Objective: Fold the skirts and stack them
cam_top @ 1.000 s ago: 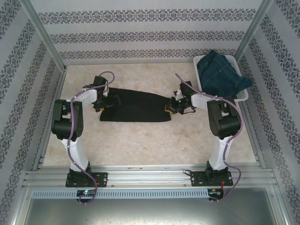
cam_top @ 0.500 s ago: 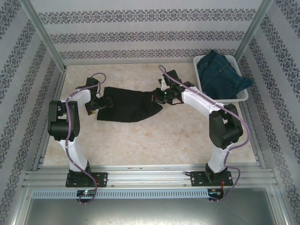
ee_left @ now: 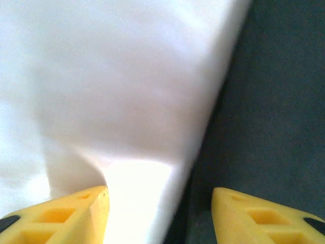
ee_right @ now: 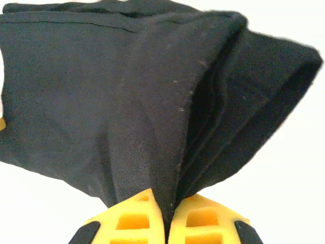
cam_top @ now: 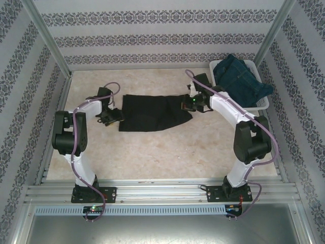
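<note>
My right gripper (ee_right: 167,216) pinched the right end of the black skirt (cam_top: 155,113); my left gripper (ee_left: 160,206) sat spread at its left edge
I judged the fold half begun mid-table; next, the left jaws needed to close on that edge, with the denim skirts (cam_top: 238,81) waiting in the basket (cam_top: 263,104)

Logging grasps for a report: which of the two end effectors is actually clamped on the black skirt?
The right end effector, pinched shut on a bunched edge of the black skirt; the left end effector is open, jaws apart.
</note>
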`<action>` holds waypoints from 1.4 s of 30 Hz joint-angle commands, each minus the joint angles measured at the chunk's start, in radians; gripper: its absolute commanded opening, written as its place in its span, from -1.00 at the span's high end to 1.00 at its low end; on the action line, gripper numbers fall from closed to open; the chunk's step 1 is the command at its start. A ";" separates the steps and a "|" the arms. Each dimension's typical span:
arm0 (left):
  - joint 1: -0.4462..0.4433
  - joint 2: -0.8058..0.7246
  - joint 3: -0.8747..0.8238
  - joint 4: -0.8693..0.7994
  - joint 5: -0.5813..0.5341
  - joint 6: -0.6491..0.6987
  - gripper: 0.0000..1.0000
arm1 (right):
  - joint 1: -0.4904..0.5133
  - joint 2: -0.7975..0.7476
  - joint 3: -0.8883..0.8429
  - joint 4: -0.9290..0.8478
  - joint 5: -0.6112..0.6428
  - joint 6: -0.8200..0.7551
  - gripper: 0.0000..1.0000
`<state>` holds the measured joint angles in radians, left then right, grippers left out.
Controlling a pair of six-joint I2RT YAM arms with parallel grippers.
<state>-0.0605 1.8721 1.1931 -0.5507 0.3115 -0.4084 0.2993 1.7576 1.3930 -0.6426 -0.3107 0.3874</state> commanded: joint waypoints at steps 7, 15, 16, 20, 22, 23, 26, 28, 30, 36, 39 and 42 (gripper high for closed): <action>-0.141 0.043 -0.013 0.059 0.192 -0.096 0.23 | 0.149 0.087 0.210 -0.168 -0.014 -0.123 1.00; -0.167 0.038 0.003 0.052 0.233 -0.076 0.28 | 0.314 0.308 0.475 -0.121 -0.074 0.001 1.00; -0.168 0.036 0.001 0.052 0.230 -0.076 0.28 | 0.331 0.348 0.512 -0.125 -0.083 0.010 1.00; -0.165 0.016 0.006 0.024 0.200 -0.072 0.16 | 0.354 0.456 0.550 -0.090 -0.010 0.114 1.00; -0.156 -0.005 0.013 -0.007 0.172 -0.068 0.08 | 0.346 0.480 0.510 -0.036 0.014 0.159 1.00; -0.148 -0.019 0.015 -0.024 0.165 -0.067 0.02 | 0.342 0.495 0.499 -0.027 0.006 0.170 1.00; -0.111 -0.074 0.021 -0.063 0.121 -0.077 -0.11 | 0.342 0.519 0.494 -0.035 -0.025 0.165 1.00; -0.089 -0.110 0.017 -0.068 0.066 -0.092 -0.18 | 0.345 0.512 0.480 -0.029 -0.034 0.163 1.00; -0.076 -0.121 0.017 -0.051 0.009 -0.099 -0.21 | 0.345 0.504 0.475 -0.024 -0.048 0.167 1.00; -0.071 0.040 0.101 0.034 0.124 -0.079 0.21 | 0.347 0.481 0.470 0.051 -0.129 0.252 1.00; -0.072 0.091 0.119 0.049 0.142 -0.076 0.41 | 0.352 0.476 0.465 0.095 -0.149 0.299 1.00; -0.072 0.107 0.108 0.076 0.157 -0.073 0.61 | 0.356 0.477 0.475 0.128 -0.161 0.338 1.00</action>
<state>-0.1299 1.9736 1.2984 -0.5076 0.4320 -0.4900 0.6487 2.2719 1.8732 -0.5743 -0.4271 0.6582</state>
